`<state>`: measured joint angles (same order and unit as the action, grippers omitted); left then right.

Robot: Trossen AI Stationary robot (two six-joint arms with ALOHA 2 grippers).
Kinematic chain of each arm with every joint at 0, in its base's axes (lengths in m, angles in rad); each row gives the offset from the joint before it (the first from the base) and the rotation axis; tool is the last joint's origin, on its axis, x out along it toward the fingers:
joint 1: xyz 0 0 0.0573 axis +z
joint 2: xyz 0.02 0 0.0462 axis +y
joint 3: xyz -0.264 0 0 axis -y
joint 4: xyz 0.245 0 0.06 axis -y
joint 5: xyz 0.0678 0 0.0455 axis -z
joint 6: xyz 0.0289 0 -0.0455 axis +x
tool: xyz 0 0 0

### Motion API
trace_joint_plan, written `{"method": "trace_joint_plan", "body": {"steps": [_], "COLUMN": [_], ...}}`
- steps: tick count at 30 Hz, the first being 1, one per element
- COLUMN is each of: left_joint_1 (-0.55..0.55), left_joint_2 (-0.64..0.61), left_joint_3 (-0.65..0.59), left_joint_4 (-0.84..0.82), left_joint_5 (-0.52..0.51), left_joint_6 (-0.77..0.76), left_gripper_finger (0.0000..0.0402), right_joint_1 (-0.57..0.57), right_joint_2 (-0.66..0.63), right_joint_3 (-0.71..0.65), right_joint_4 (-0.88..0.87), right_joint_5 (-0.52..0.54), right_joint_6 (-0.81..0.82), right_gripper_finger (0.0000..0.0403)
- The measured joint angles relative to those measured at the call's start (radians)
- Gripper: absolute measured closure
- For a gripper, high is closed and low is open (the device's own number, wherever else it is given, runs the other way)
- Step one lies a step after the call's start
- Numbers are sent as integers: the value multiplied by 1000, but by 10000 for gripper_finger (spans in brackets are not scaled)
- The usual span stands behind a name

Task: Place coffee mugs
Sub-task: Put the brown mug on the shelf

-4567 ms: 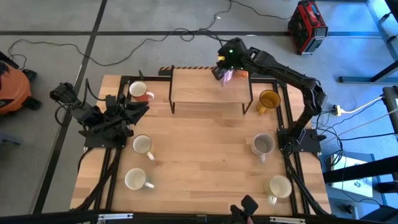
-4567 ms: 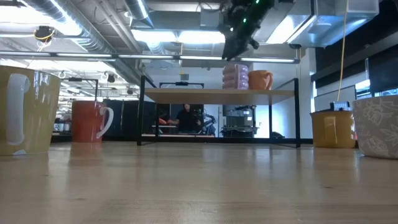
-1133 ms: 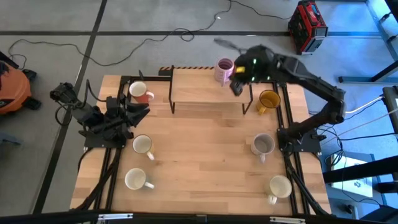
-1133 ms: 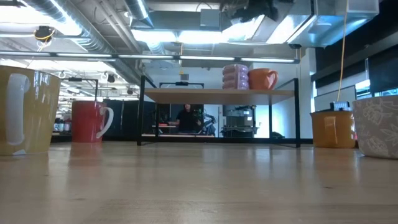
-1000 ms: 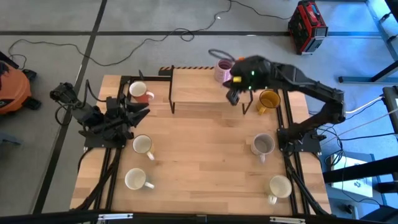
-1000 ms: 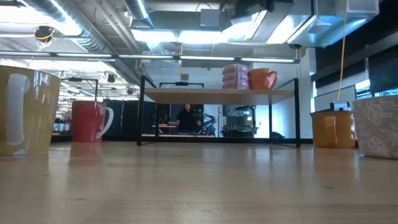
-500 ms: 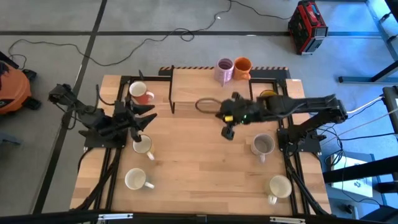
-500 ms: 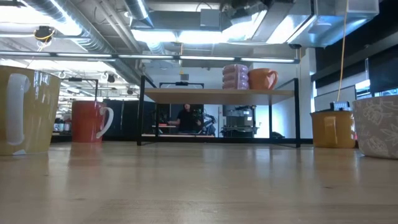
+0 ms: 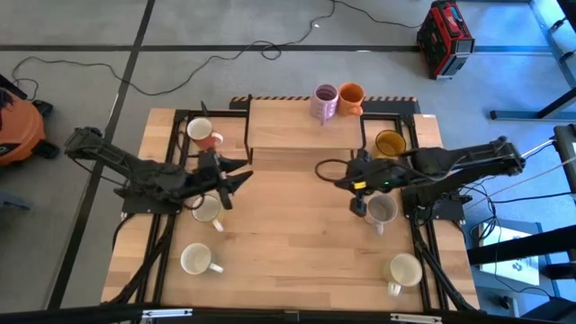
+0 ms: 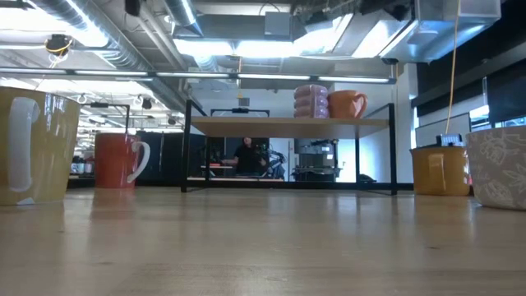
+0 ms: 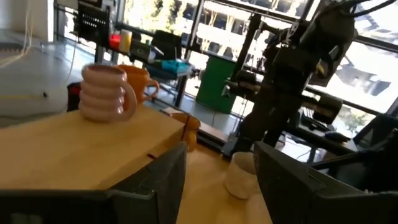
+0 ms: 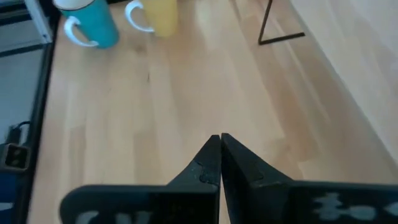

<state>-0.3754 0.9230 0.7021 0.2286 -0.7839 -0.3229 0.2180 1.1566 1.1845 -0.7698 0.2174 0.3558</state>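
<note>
A purple mug (image 9: 324, 101) and an orange mug (image 9: 351, 96) stand on their bases at the far right corner of the wooden shelf (image 9: 297, 133); both also show in the low view (image 10: 311, 100) (image 10: 347, 104). On the table stand a red-orange mug (image 9: 203, 133), a mustard mug (image 9: 389, 144), a grey mug (image 9: 381, 210), a teal mug, a yellow mug and one more mug, pale inside. My left gripper (image 9: 236, 184) (image 11: 217, 180) is open, level, above the table by the yellow mug, facing the shelf. My right gripper (image 9: 357, 206) (image 12: 219, 149) is shut and empty, slanting down just left of the grey mug.
The shelf stands on thin black legs (image 10: 188, 146) at the table's far middle. Black frame rails (image 9: 167, 236) run along both sides of the table. Bare wood (image 9: 297, 247) lies between the two rows of mugs.
My right gripper, now shut, has swung from beside the shelf's far right corner toward the near edge and down, ending beside the grey mug. My left arm has reached out from its base toward the table's middle. Only the orange mug has moved, slightly.
</note>
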Motion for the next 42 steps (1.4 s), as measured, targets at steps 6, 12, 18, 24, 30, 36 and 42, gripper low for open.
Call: {"method": "trace_joint_plan", "body": {"steps": [6,12,18,24,30,36,42], "left_joint_1": [48,63,61,68,104,126,95], "left_joint_2": [65,114,120,120,121,127,126], "left_joint_3": [0,0,0,0,123,358,463], "left_joint_4": [25,33,36,34,-175,-705,-1080], "left_joint_5": [53,74,97,163,283,402,483], "left_joint_6": [-108,-179,-252,-216,-91,-166,-367], "left_gripper_finger": [219,219,219,219,219,219,219], "right_joint_1": [19,18,18,17,18,18,18], "right_joint_2": [-95,-111,-106,-105,-105,-105,-105], "right_joint_3": [-58,-68,-68,-68,-68,-68,-68], "right_joint_4": [-129,-395,-543,-549,-541,-476,-418], "right_joint_5": [-1,-7,-10,-19,5,11,72], "right_joint_6": [123,297,341,321,328,260,225], "right_gripper_finger": [402,402,387,303,232,206,205]}}
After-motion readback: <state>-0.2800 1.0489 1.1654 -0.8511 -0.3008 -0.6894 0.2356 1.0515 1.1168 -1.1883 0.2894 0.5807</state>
